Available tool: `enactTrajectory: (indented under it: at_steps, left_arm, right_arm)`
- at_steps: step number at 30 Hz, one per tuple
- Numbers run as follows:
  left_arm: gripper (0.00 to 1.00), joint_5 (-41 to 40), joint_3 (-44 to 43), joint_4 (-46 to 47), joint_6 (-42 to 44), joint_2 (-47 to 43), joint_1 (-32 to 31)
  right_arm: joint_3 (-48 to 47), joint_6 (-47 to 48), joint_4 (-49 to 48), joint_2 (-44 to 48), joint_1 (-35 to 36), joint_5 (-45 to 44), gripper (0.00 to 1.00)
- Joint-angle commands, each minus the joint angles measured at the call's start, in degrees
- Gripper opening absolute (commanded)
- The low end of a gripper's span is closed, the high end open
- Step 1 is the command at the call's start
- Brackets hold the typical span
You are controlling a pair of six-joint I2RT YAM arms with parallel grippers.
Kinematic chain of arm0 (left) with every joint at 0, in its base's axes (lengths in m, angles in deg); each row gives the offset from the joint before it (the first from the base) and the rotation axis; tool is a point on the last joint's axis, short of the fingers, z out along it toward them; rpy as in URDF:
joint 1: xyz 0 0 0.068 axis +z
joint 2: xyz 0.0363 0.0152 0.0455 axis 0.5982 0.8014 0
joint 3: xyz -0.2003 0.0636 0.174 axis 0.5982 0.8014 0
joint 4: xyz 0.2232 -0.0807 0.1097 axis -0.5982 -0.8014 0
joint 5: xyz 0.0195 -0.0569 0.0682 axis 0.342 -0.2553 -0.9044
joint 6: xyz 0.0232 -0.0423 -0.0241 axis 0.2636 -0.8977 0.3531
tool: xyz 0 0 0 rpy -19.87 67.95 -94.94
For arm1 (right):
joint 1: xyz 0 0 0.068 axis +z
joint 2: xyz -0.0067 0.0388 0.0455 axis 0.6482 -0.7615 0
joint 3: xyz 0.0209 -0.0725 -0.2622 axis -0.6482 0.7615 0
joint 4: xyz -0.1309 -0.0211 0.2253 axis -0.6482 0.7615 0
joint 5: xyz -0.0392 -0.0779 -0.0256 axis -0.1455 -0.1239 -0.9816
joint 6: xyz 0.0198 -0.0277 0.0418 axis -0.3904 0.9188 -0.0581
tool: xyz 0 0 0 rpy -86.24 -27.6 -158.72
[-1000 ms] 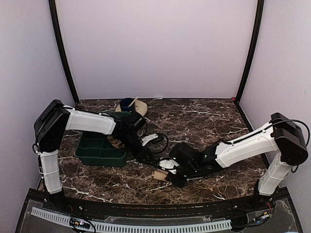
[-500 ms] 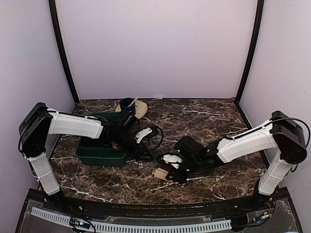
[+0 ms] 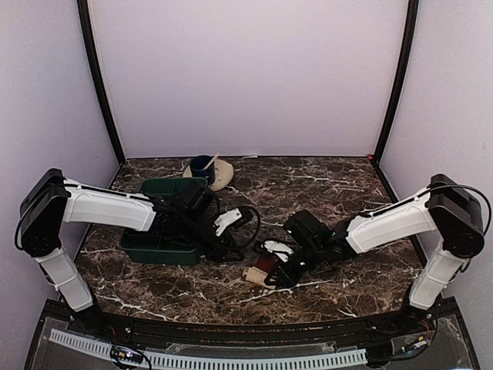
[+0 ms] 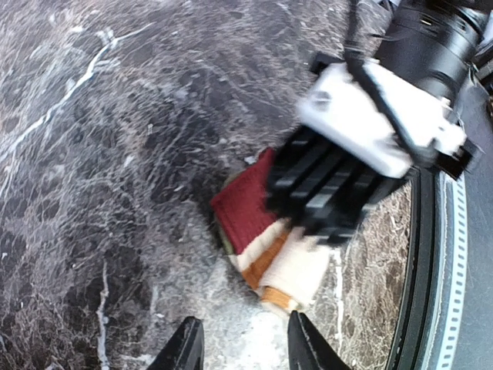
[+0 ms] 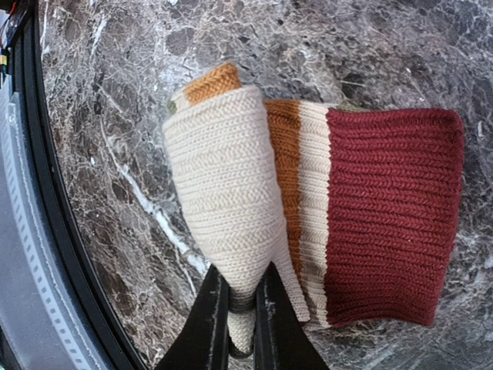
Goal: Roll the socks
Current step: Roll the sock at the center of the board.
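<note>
The sock (image 5: 308, 208) lay on the table (image 3: 331, 185) near its front edge, between the arms. Its cream end was rolled up, but the red end lay flat, not yet rolled. The right gripper (image 5: 239, 308) pinched the roll, jaws almost shut. The left gripper (image 4: 240, 343) hung nearby with its jaws apart, holding nothing. A green bin (image 3: 154, 248) crowded the left side, and the right had open room.

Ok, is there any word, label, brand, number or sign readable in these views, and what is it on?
None: no view shows readable text.
The socks carry only knit bands of cream, orange and dark red, with no tag or logo.
The green bin and the blue cup show no marking, though both are small in the top view.
</note>
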Motion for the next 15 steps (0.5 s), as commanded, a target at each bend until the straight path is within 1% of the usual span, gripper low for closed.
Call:
enactTrajectory:
  at_steps: [1, 9, 15]
  left_arm:
    - [0.40, -2.0, 1.4, 1.2, 3.1, -3.6, -2.3]
    - [0.40, -6.6, 2.1, -0.3, 7.6, -4.1, -6.8]
    - [0.41, -9.6, 2.0, -0.6, 10.4, -3.4, -8.7]
  right_arm:
    - [1.5, -1.3, 1.4, -2.1, -1.2, 4.6, 0.00]
    - [2.4, -2.7, -0.3, -2.8, -4.0, 10.4, 0.00]
    - [2.4, -2.8, -0.1, -3.8, -5.0, 13.8, 0.00]
